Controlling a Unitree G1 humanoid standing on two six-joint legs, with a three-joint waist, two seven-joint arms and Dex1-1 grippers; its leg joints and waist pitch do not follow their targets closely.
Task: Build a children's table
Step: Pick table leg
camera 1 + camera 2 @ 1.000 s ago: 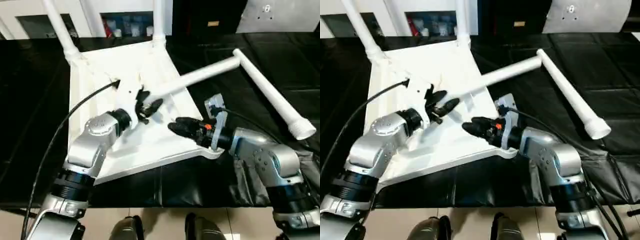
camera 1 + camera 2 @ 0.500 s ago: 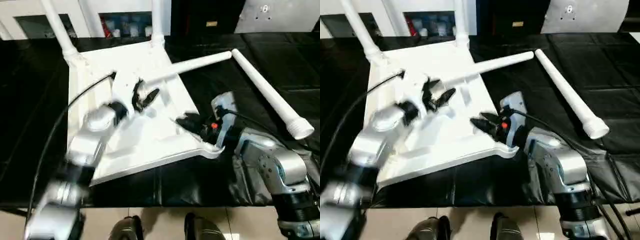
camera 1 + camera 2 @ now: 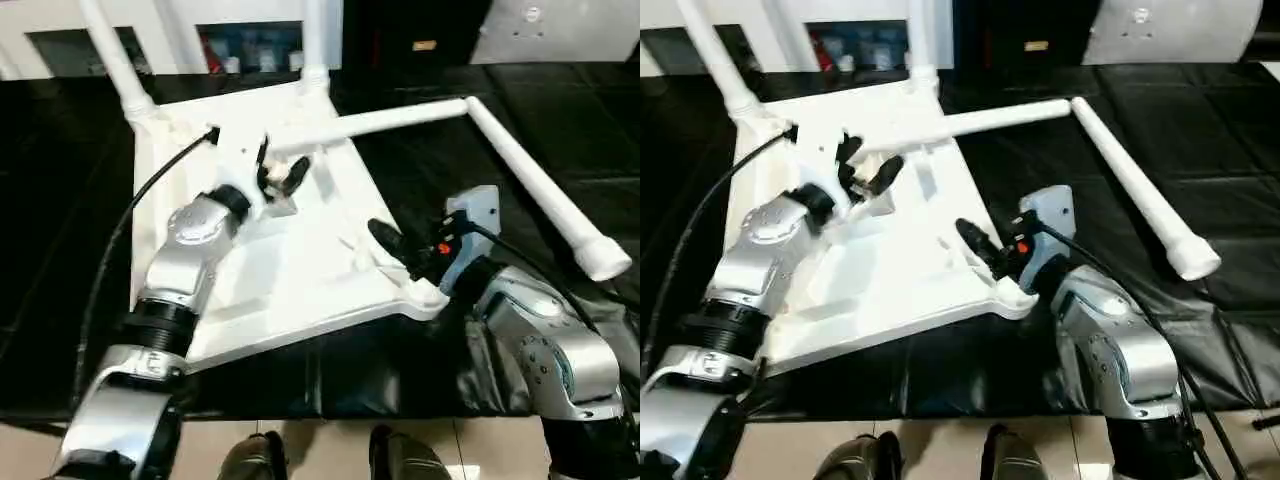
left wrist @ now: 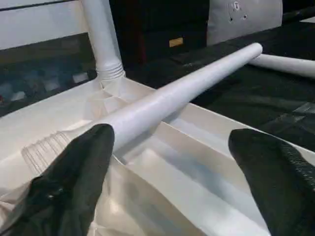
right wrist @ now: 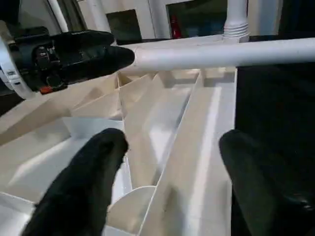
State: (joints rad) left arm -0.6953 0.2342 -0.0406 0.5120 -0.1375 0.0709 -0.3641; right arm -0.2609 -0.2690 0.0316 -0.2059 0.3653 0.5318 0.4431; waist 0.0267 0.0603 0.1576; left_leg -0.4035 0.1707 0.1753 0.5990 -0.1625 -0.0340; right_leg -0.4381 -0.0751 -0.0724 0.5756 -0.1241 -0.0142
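on my left, the left gripper (image 3: 280, 176) sits over the upturned table top (image 3: 300, 290), fingers spread wide, with the smooth shaft of a loose leg (image 3: 400, 117) lying just ahead of them; i can't quite tell from here whether either pad touches it. that leg's long axis runs from the gripper out to the right and slightly away from me, over the top's far right edge, so the left arm is plainly the nearer one to take it. further right, the right gripper (image 3: 398, 250) hovers open over the near right corner socket (image 3: 425, 297), holding nothing. a second loose leg (image 3: 540, 190) lies on the black cloth beyond. compared with a second ago, the left gripper has moved farther from me and the leg has swung flatter.
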